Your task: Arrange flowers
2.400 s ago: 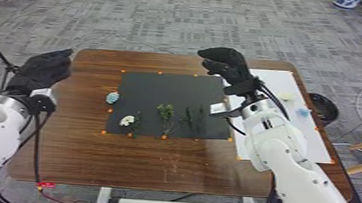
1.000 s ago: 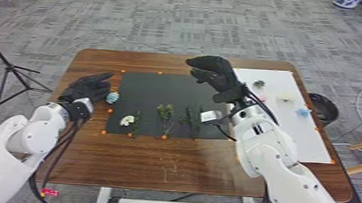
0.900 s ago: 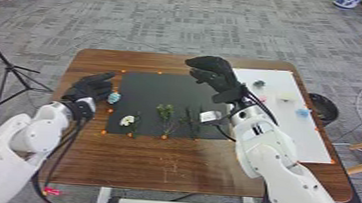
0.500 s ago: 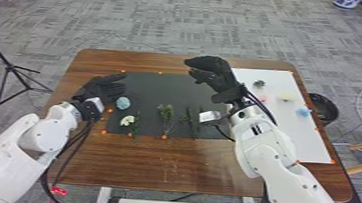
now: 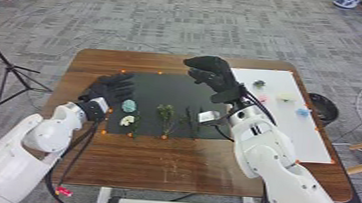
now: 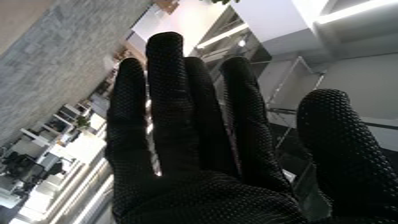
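"Pale blue, and there it is: the blue flower [image 5: 128, 106], a rounded, ruffled head left of centre, slightly taller than wide! Which way does it face?"

"Can't tell; the head alone reads. It sits on the dark mat [image 5: 174, 86], just beside the left hand [image 5: 114, 87], and whether they touch I can't call."

"And that hand?"

"Black fabric, fingers stretched out towards the right of the frame, slightly spread, nothing pinched!"

"Just below the blue one, the white flower [image 5: 128, 120], lumpy and compact, a thin dark green stalk running up and down beside it."

"Next to it, right near the middle, the green sprig [image 5: 165, 113]: long axis up and down the frame, leafy tuft at the top, bare stems pointing down. Then the dark stems [image 5: 191, 118], slim, close to upright in the picture too."

"Over to the right hand [image 5: 212, 73], above centre!"

"Textured, dimpled glove in the wrist view; fingers straight and close together, narrow gaps among them, thumb standing apart, nothing held."

"Far right, the smooth white sheet [image 5: 300, 146] carries small pink [image 5: 263, 98], cream [image 5: 286, 97] and light blue blooms [image 5: 302, 112], all on glossy brown wood [image 5: 165, 164]."
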